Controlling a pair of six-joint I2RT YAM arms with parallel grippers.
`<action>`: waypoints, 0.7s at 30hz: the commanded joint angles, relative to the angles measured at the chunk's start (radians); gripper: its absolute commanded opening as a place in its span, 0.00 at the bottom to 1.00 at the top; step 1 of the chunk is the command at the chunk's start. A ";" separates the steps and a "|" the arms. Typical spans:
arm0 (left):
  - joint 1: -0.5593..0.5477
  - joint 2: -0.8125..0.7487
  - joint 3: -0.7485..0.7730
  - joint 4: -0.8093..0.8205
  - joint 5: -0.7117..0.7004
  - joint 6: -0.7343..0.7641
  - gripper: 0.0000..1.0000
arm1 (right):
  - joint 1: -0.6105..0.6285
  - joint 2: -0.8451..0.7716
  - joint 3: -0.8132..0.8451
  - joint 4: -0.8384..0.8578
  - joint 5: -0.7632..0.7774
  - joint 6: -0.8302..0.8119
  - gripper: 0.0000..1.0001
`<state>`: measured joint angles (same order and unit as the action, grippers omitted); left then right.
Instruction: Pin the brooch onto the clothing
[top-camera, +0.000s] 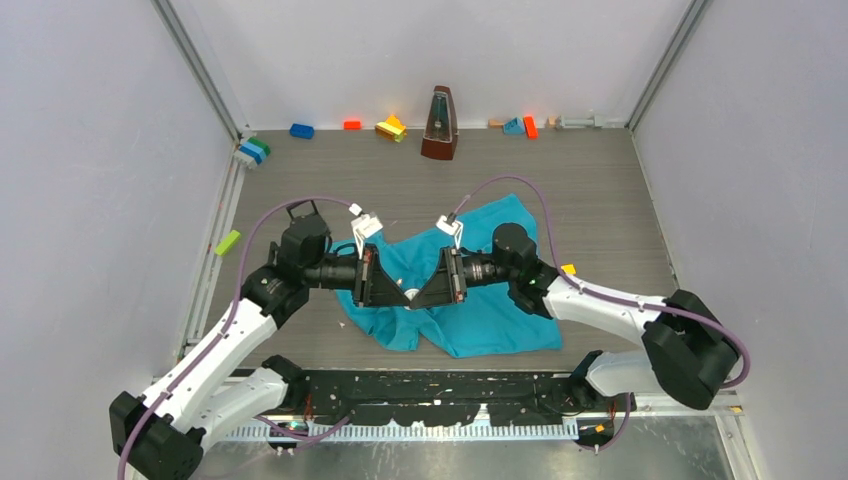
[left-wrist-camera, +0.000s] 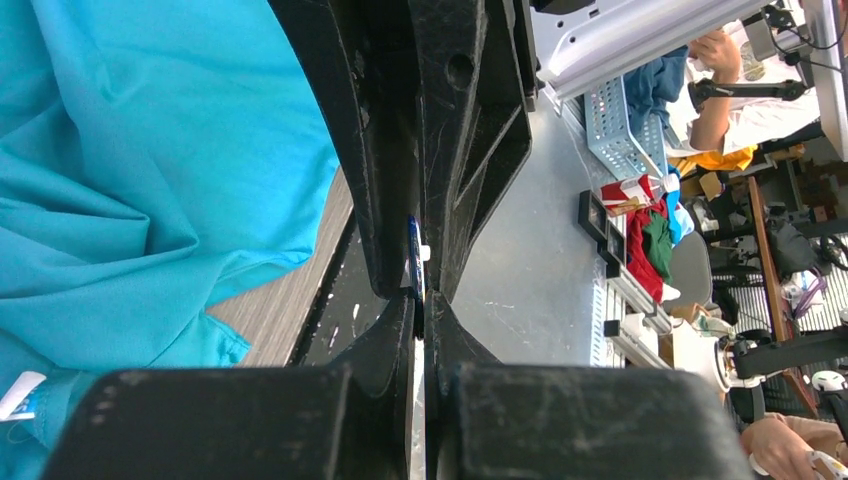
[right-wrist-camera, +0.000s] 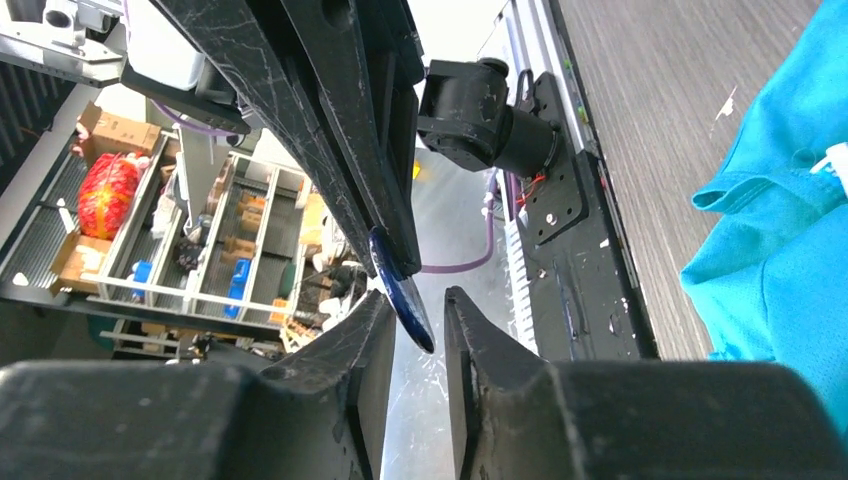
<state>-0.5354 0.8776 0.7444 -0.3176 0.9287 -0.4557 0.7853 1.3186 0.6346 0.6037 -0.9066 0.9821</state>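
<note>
The brooch (right-wrist-camera: 402, 292), a dark blue disc seen edge-on, is held in the air well above the clothing (top-camera: 480, 300), at the middle of the top view where the two arms meet tip to tip. In the right wrist view its long axis slants from upper left to lower right. In the left wrist view it stands almost upright in the frame.

The left gripper (left-wrist-camera: 420, 305) has its jaws pressed together on one rim of the brooch. The right gripper (right-wrist-camera: 420, 295) has its jaws slightly spread, one on each side of the other rim; I cannot tell whether they touch it.

The teal shirt lies crumpled on the worktop (top-camera: 600, 200), running from upper right to lower left. Both wrists cover its middle, and from above the jaws hide most of the brooch.

A metronome (top-camera: 440, 125) and scattered toy bricks (top-camera: 301, 130) stand along the top edge, well apart. A green brick (top-camera: 228, 242) lies at the left.
</note>
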 joint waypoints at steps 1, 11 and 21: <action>-0.015 0.024 0.046 0.081 0.016 0.019 0.00 | 0.030 -0.083 0.018 0.059 0.123 -0.033 0.35; 0.021 -0.046 0.014 -0.084 -0.292 0.034 0.00 | 0.029 -0.339 0.042 -0.353 0.360 -0.256 0.56; 0.165 -0.182 -0.249 0.027 -0.474 -0.246 0.00 | 0.092 -0.244 0.068 -0.594 0.772 -0.255 0.56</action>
<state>-0.4168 0.7429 0.5800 -0.3504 0.5514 -0.5602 0.8249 0.9932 0.6685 0.0826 -0.3378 0.7345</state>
